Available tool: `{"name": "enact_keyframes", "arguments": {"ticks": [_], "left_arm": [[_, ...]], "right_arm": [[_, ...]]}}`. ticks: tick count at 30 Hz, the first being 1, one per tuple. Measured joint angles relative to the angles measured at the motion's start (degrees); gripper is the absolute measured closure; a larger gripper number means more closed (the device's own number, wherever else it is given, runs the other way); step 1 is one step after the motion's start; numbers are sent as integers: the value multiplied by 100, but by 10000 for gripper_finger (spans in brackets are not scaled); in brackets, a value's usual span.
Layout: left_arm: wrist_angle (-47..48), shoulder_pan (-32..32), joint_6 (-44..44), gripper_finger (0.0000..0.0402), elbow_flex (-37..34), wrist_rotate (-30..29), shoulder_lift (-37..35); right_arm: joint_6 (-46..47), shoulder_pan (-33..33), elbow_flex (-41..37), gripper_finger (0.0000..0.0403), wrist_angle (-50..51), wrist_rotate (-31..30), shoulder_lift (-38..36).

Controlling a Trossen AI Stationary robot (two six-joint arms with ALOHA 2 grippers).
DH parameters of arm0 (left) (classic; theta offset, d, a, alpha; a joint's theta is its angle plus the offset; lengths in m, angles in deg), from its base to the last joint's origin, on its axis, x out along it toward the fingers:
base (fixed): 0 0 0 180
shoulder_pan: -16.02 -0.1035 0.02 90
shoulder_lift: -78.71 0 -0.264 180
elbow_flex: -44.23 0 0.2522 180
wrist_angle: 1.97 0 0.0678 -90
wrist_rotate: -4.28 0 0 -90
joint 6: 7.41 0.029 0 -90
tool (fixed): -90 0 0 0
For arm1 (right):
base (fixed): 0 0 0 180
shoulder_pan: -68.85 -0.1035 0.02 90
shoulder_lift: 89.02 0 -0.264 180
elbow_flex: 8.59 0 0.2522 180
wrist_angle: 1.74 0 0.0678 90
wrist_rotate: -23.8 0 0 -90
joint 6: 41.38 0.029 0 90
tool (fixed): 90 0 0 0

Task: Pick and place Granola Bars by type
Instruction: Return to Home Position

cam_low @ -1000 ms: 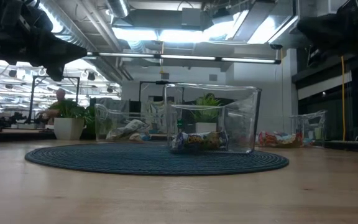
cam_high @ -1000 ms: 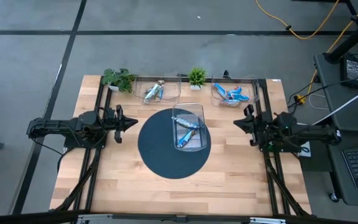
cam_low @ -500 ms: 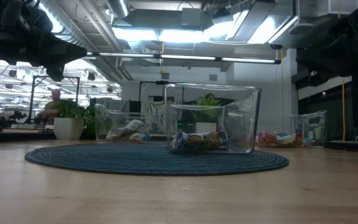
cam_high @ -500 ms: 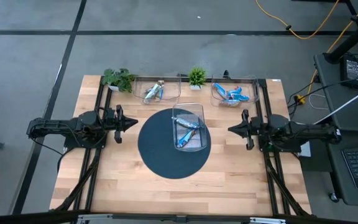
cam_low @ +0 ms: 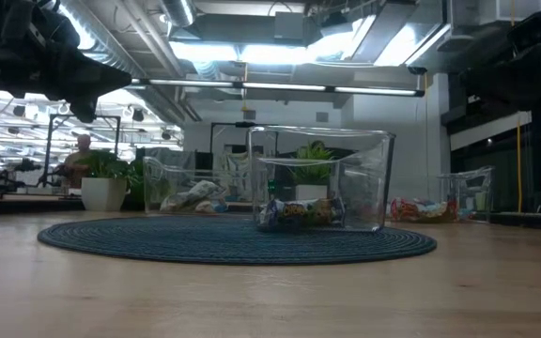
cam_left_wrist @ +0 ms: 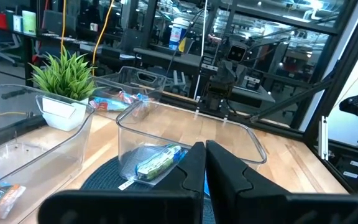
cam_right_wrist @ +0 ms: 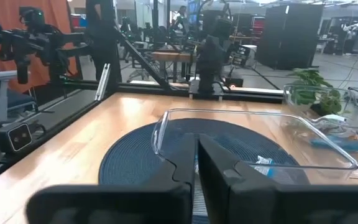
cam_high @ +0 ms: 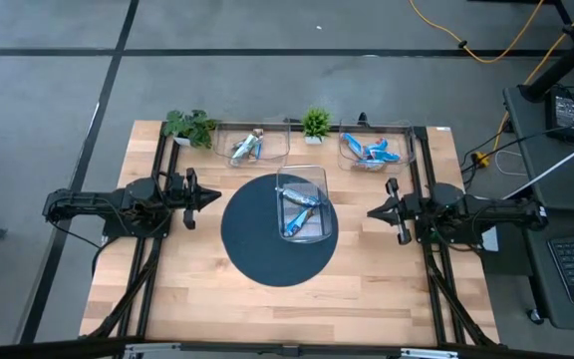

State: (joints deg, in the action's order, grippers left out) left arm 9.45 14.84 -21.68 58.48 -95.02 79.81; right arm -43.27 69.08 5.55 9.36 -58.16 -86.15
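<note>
Blue and tan Granola Bars (cam_high: pixel 300 212) all lie inside clear bins (cam_high: pixel 279 189): one mid-counter on the round mat (cam_high: pixel 252 244), two along the back edge. No loose bars show on the counter (cam_high: pixel 367 289). The back-left bars look tan, but that is hard to confirm. Right end effector (cam_high: pixel 372 211) has swung level at the right edge, fingers together, empty. Left end effector (cam_high: pixel 214 198) is unchanged at the left edge, closed, empty. Sorting looks finished and the arms look to be parking.

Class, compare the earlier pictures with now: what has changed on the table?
The dark right pincer, shut and empty, swung away from the far clear plastic bins toward the wooden table's near side. The dark left pincer, all three bins and the wrapped granola bars inside stayed put.
</note>
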Motion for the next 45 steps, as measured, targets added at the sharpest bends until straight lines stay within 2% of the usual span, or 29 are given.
{"name": "enact_keyframes", "arguments": {"ticks": [45], "left_arm": [[1, -2, 0, 397, 0, -4, 0]], "right_arm": [[162, 0, 0, 373, 2, 8, 2]]}}
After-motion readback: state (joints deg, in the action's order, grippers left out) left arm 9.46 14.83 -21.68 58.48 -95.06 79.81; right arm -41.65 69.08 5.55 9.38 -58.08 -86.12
